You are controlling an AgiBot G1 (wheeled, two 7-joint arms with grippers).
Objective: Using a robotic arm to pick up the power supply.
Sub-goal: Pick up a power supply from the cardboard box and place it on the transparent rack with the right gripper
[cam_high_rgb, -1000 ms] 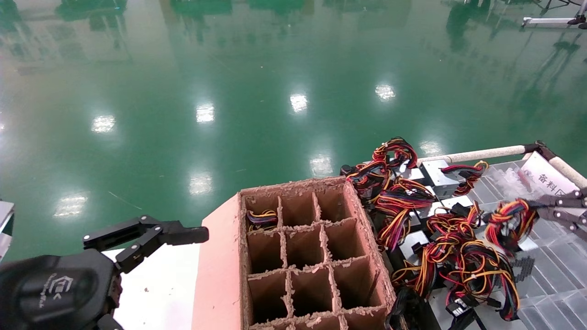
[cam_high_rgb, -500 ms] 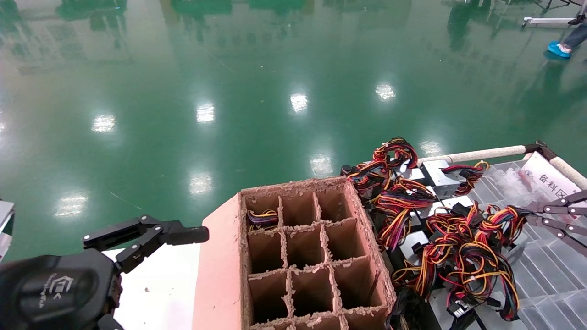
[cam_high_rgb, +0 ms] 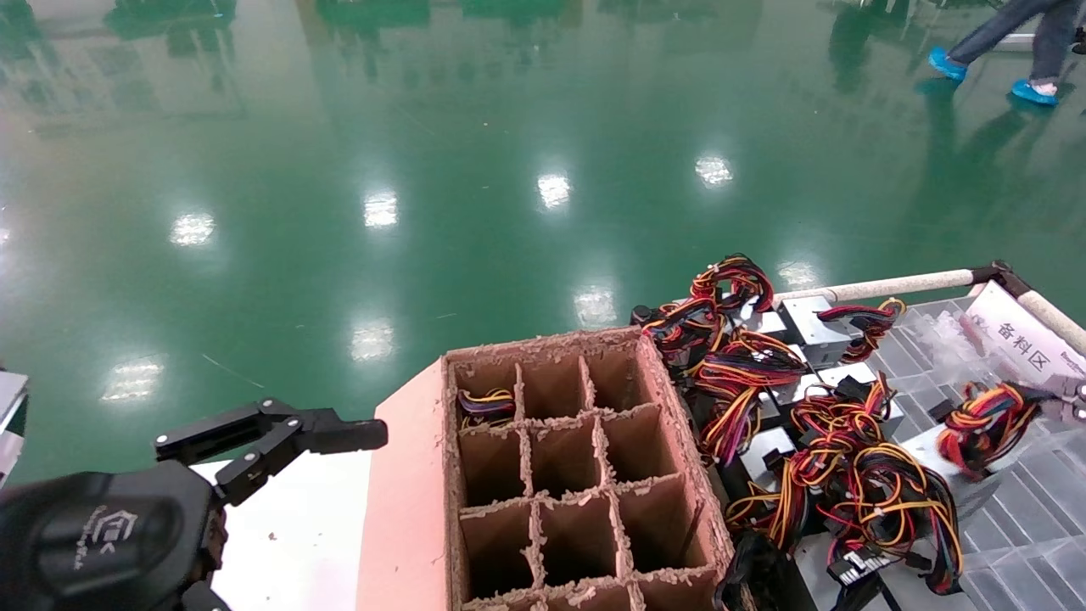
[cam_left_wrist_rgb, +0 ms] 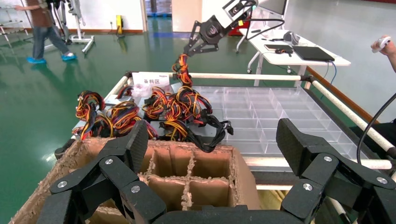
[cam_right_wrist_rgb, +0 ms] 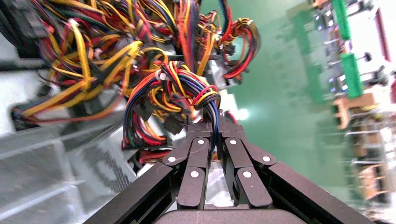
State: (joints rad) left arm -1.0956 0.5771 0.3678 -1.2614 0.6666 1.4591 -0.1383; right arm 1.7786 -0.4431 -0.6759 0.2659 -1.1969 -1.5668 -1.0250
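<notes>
My right gripper (cam_high_rgb: 1060, 392) is at the far right edge of the head view, shut on the looped red, yellow and black wire bundle (cam_high_rgb: 987, 416) of a power supply. Part of its grey box (cam_high_rgb: 926, 445) shows just below the bundle. In the right wrist view the closed fingertips (cam_right_wrist_rgb: 201, 130) pinch the wires (cam_right_wrist_rgb: 180, 93), with a perforated grey panel (cam_right_wrist_rgb: 95, 164) beneath. The left wrist view shows that white arm (cam_left_wrist_rgb: 219, 21) holding the bundle (cam_left_wrist_rgb: 182, 65) above the pile. My left gripper (cam_high_rgb: 339, 434) is parked at the lower left, open and empty.
A brown cardboard box (cam_high_rgb: 679, 441) with divided cells sits in the middle; one far cell holds wires (cam_high_rgb: 485, 403). Several more power supplies (cam_high_rgb: 764, 373) are piled on a clear compartment tray (cam_high_rgb: 1027, 526) with a white rail (cam_high_rgb: 891, 284). A person (cam_high_rgb: 993, 38) walks on the green floor.
The right gripper has pulled back to the right with the wire bundle, drawing it away from the pile. A person has walked into view at the top right. The left arm has not moved.
</notes>
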